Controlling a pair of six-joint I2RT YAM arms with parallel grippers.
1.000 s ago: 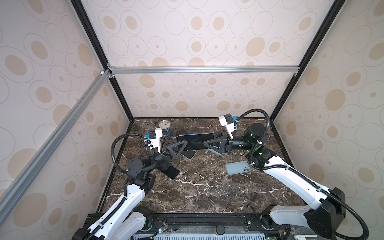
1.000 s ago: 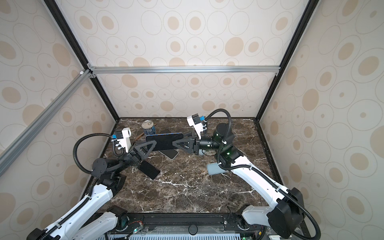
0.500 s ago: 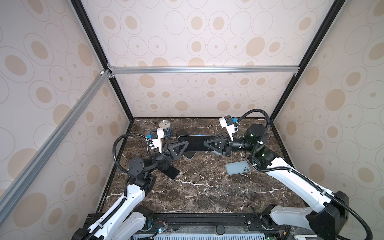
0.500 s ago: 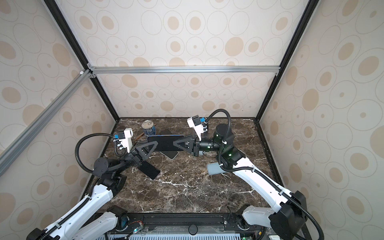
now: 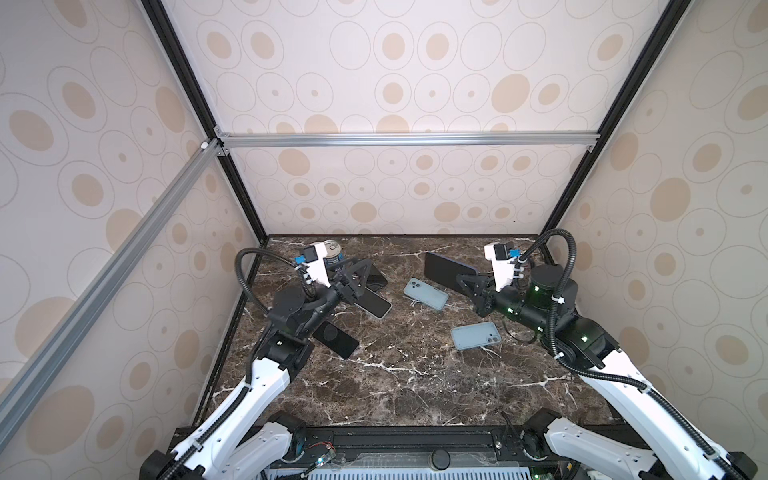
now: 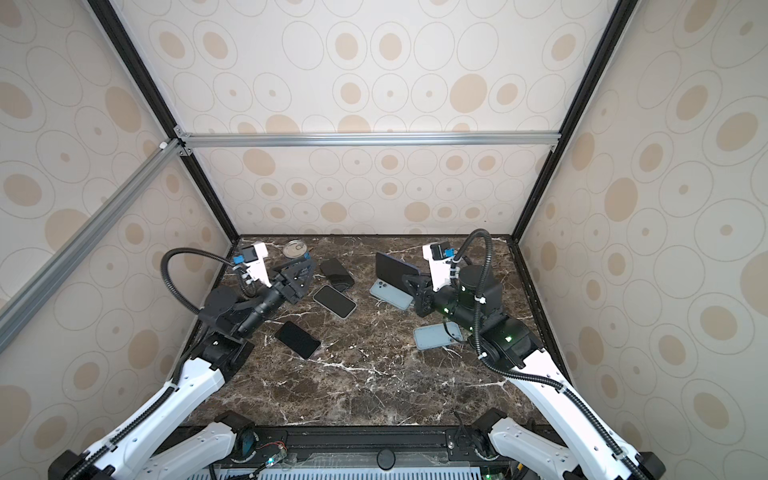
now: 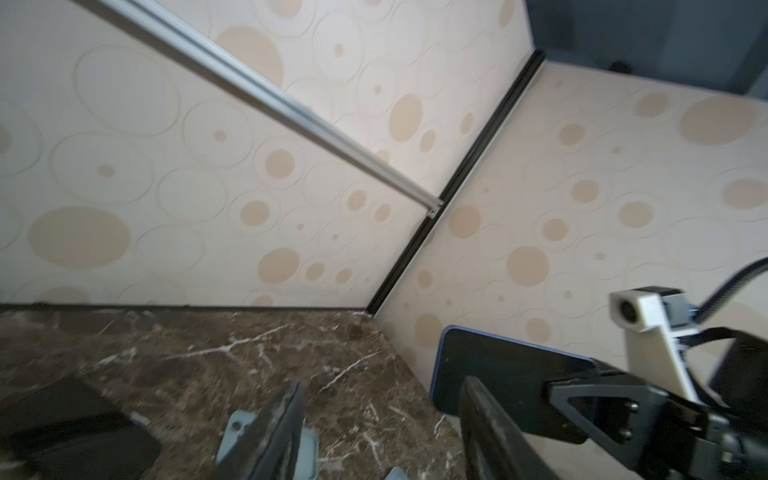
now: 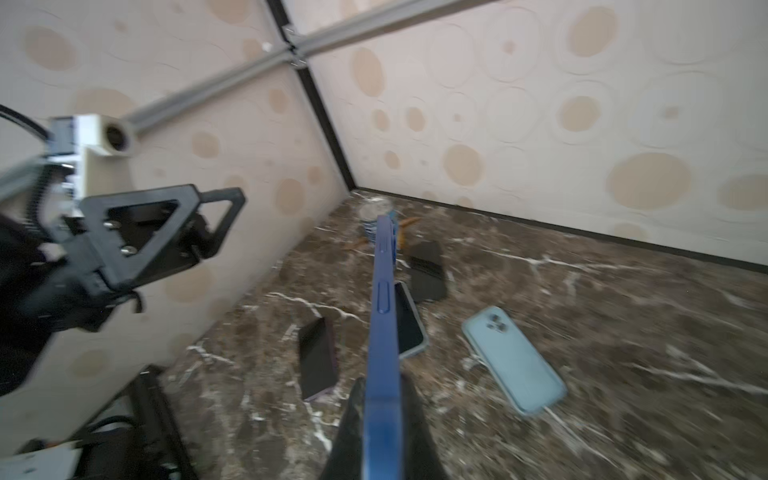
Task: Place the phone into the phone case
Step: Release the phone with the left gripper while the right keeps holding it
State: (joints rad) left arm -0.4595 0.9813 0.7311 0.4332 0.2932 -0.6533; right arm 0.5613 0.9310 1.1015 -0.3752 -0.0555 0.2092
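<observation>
Gripping the blue phone (image 5: pixel 444 269) by one end, the right gripper (image 5: pixel 464 283) is clamped tight on it. The phone is held clear of the marble table (image 5: pixel 415 386), standing on edge, dark screen toward the left arm. Just beside it on the table lies a pale blue case (image 5: pixel 426 294); a second pale blue case (image 5: pixel 476 336) lies nearer the right arm. The left gripper (image 5: pixel 358 275) hovers by the can (image 5: pixel 330 249) — jaws parted, nothing between them.
</observation>
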